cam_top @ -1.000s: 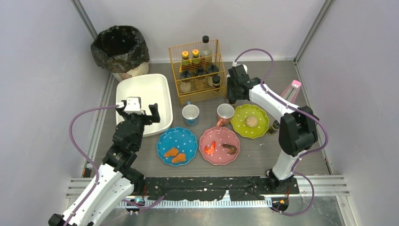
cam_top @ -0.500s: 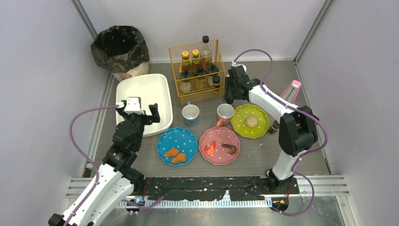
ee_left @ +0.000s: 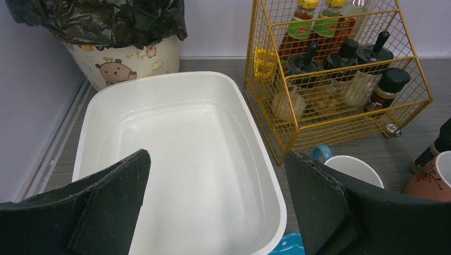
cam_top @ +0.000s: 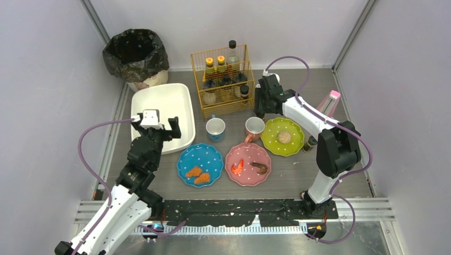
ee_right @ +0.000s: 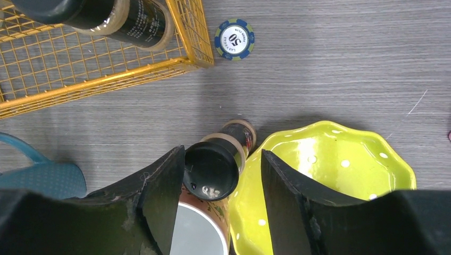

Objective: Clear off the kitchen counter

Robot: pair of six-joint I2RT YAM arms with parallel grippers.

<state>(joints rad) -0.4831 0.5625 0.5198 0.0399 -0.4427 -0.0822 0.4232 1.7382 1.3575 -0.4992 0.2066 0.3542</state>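
R claw [ee_right: 220, 159] is down over a small dark-capped bottle [ee_right: 211, 171]. The bottle stands upright on the kitchen counter [cam_top: 298, 175], between the pink mug [cam_top: 255, 126] and the lime plate [ee_right: 330, 164], just in front of the yellow wire rack [ee_right: 80, 79]. On my wrist cam the cap sits between both fingers. One finger is right at the cap, and I see a gap to the other one, so the claw is released, not squeezing. A poker chip [ee_right: 234, 39] lies on the counter near the rack corner.

L claw [ee_left: 217, 156] hangs above the near part of the white tub [ee_left: 175, 138], spread wide, nothing in it.

The counter is the grey wood-grain top filling the middle of the overhead cam, w/ lilac walls around. On it are a blue mug [cam_top: 215, 128], a blue plate [cam_top: 200, 163] and a pink plate [cam_top: 248, 163], both w/ food pieces. The bin [cam_top: 135, 53] w/ black bag is at the far L corner.
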